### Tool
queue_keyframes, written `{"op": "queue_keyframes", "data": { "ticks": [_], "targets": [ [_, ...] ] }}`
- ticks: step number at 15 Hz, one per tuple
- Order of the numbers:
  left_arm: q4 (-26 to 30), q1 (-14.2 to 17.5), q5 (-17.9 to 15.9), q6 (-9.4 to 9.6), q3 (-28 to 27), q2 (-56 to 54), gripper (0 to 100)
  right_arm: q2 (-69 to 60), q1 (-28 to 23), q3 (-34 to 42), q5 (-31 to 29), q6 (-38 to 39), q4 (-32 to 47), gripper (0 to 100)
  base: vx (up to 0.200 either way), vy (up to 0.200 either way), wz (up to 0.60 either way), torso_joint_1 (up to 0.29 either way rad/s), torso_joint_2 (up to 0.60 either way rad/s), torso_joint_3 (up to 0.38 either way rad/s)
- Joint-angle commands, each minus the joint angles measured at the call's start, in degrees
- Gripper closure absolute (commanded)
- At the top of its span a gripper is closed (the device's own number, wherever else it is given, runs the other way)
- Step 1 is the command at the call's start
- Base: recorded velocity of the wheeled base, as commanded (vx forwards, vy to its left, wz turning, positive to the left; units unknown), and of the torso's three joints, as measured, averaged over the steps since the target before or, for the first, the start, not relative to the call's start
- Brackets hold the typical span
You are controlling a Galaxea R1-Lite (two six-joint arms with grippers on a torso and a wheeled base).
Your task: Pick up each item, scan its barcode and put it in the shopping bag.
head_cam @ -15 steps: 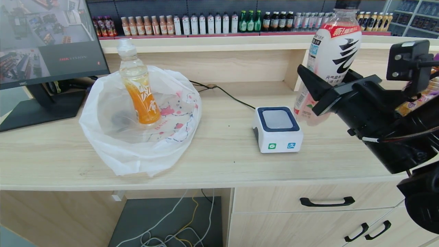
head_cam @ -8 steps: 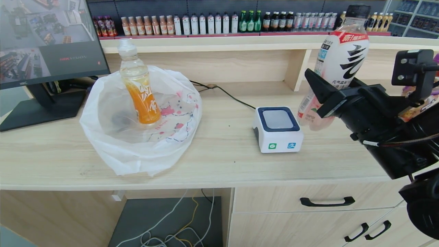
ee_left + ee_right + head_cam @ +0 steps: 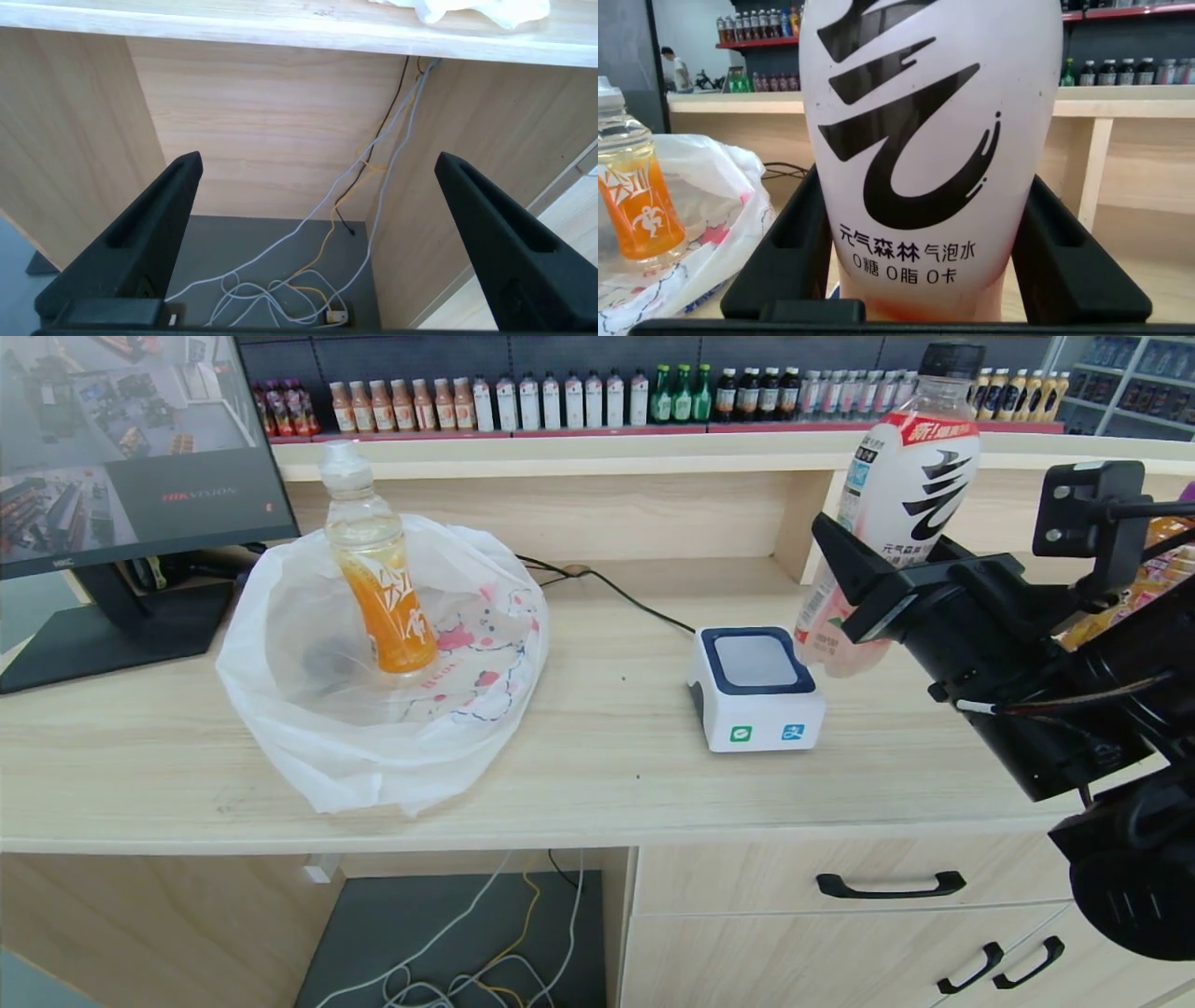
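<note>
Right wrist view: white bottle (image 3: 929,140) snug between the two fingers (image 3: 789,247)

Glossy plastic bottle (image 3: 920,476), matt wood counter (image 3: 607,775)

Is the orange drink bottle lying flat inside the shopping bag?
No, the orange drink bottle stands nearly upright inside the white shopping bag, with its cap above the bag's rim.

orange bottle (image 3: 378,579): 1 | white bottle (image 3: 901,476): 1 | bag (image 3: 373,751): 1 | scanner (image 3: 756,709): 1
</note>
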Motion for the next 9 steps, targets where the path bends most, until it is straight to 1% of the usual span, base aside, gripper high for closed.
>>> {"op": "queue_keyframes", "data": {
  "ticks": [1, 3, 9],
  "targets": [
    [0.0, 0.0, 0.1, -0.06, 0.0, 0.0, 0, 0.2, 0.0, 0.4, 0.2, -0.1, 0.0, 100, 0.000, 0.200, 0.00, 0.002, 0.00, 0.002],
    [0.0, 0.0, 0.1, -0.42, 0.0, 0.0, 0, 0.1, 0.0, 0.6, 0.5, 0.0, 0.0, 100, 0.000, 0.200, 0.00, -0.005, 0.00, 0.005],
    [0.0, 0.0, 0.1, -0.42, 0.0, 0.0, 0, -0.2, 0.0, 1.2, 0.5, -0.1, -0.4, 100, 0.000, 0.200, 0.00, 0.005, 0.00, 0.000]
  ]
}}
